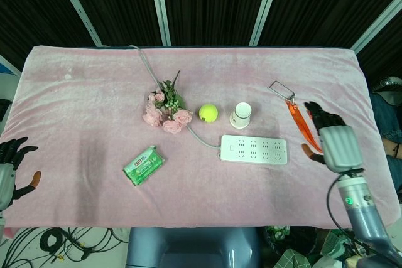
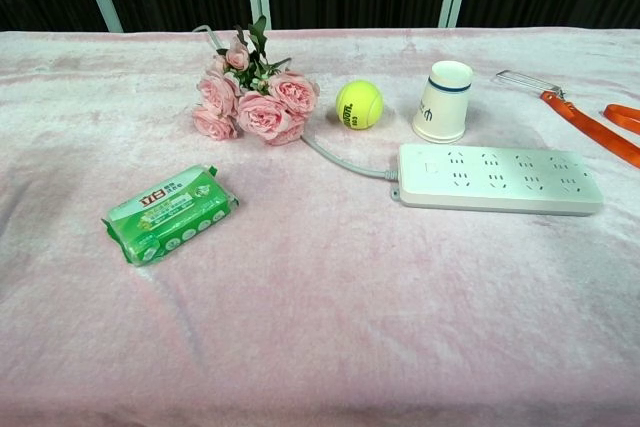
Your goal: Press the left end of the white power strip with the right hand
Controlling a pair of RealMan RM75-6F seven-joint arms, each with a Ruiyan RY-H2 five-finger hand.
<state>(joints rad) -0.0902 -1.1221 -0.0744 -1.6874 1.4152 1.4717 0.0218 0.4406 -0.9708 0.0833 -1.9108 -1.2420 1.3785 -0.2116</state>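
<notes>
On the pink table cloth (image 1: 94,92), the white power strip (image 1: 254,149) lies flat right of center, nothing touching it. Right hand (image 1: 334,142) is well off to its right, over the orange lanyard (image 1: 311,128), fingers spread and empty. Left hand (image 1: 11,164) sits at the far left edge, also empty with fingers apart.

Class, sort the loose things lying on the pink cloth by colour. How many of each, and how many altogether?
White: 2, the power strip and the paper cup
Green: 1, the soap packet
Yellow-green: 1, the tennis ball
Pink: 1, the rose bunch
Orange: 1, the lanyard
Total: 6
</notes>
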